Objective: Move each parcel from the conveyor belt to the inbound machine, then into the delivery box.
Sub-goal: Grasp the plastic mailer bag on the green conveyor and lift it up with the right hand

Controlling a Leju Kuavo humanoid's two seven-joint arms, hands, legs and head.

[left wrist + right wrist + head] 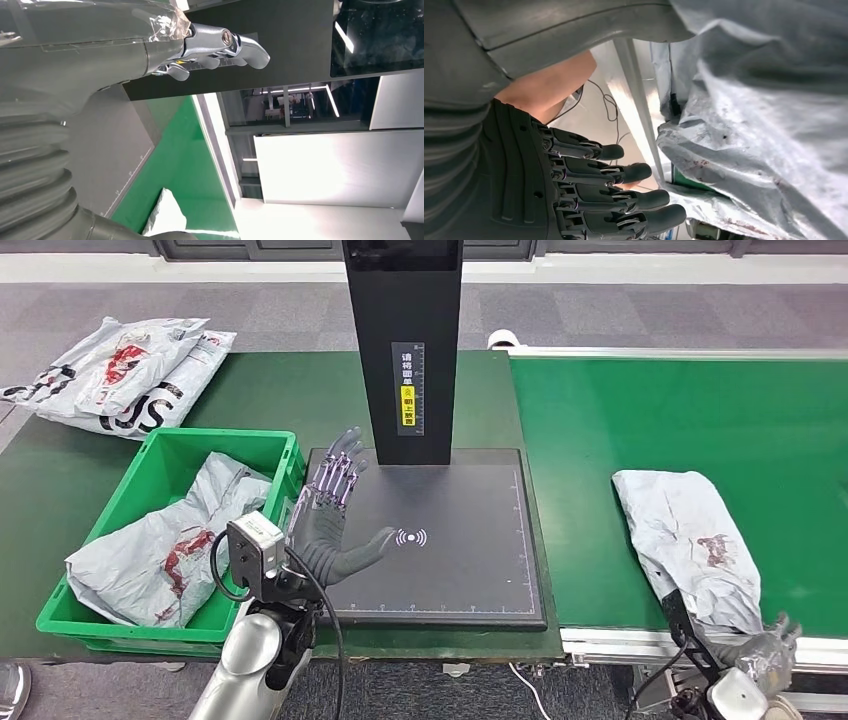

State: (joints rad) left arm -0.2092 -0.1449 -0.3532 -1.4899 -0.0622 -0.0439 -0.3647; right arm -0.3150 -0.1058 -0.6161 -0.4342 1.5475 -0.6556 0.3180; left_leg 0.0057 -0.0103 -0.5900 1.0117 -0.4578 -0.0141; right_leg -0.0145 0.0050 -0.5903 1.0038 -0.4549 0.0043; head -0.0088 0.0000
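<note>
Head view shows a green crate (150, 455) holding grey parcels (165, 545), left robot hand (330, 515) spread, right robot hand (765, 645) unclear.

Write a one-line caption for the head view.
Left hand open above black scanner plate; right hand beside grey plastic parcel on green belt.

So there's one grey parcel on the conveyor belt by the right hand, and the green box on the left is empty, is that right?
Not quite. The green box is not empty: the head view shows a grey parcel lying in it. The rest holds: one grey parcel lies on the conveyor belt near the right hand.
</note>
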